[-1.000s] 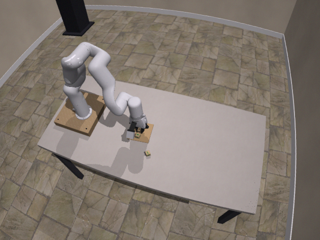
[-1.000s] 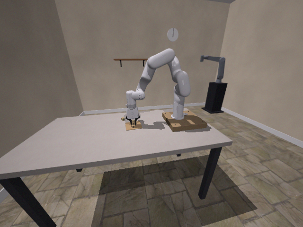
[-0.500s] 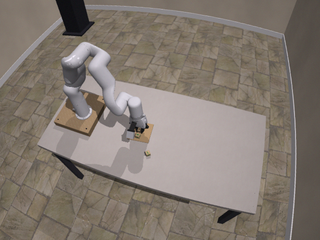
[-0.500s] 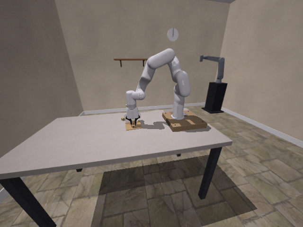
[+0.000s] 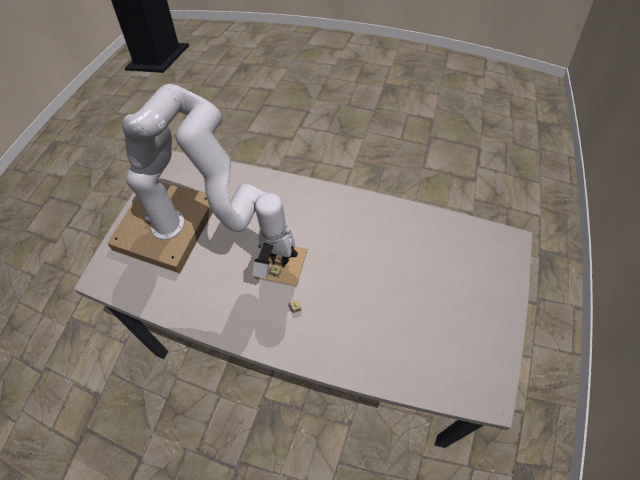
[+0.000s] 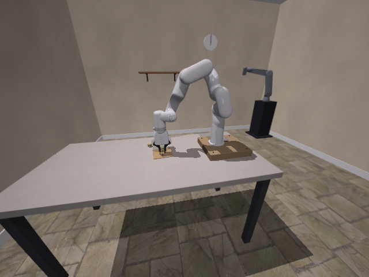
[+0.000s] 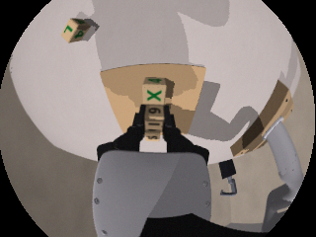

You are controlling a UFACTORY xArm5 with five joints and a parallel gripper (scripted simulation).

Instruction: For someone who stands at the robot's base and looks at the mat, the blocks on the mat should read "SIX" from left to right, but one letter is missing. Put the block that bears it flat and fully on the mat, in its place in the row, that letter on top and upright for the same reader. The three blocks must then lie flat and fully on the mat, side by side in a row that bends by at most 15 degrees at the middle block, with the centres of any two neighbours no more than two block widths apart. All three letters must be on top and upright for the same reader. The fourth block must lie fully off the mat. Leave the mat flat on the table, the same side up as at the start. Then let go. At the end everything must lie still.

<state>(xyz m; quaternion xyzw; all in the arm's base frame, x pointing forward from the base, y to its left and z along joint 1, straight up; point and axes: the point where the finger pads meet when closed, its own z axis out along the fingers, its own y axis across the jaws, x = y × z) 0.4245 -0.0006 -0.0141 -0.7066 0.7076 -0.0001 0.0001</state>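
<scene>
Gripper (image 7: 153, 133) is down over the mat (image 7: 121, 102), pinching a block (image 7: 153, 118) btwn its fingers; the face turned to the wrist cam looks like a "6" or similar mark, too blurred to be sure. Whether that block carries the missing letter on top can't be told from here.

Just beyond the fingertips, touching or nearly touching the held block, sits the X block (image 7: 154, 91), X on top, flat on the mat. In the top view a green-lettered block (image 5: 276, 269) shows beside the gripper on the mat, w/ the wrist housing hiding most of the row. A third mat block isn't clearly visible in any view, prob. under the gripper.

Well off to the gripper's far left in the wrist view, a stray block (image 7: 75, 30) lies on the bare worktop (image 5: 413, 289), fully off the mat. Its green mark is tilted and unreadable. Judged as the fourth block, so that req. looks met.

Status, as a guess: carry and placing approx. done, block low at or near mat level in the row. Left to do: confirm it's seated flat, correct letter up and upright, in line w/ neighbours, then release and lift clear w/o nudging the X block. Mat looks flat.
</scene>
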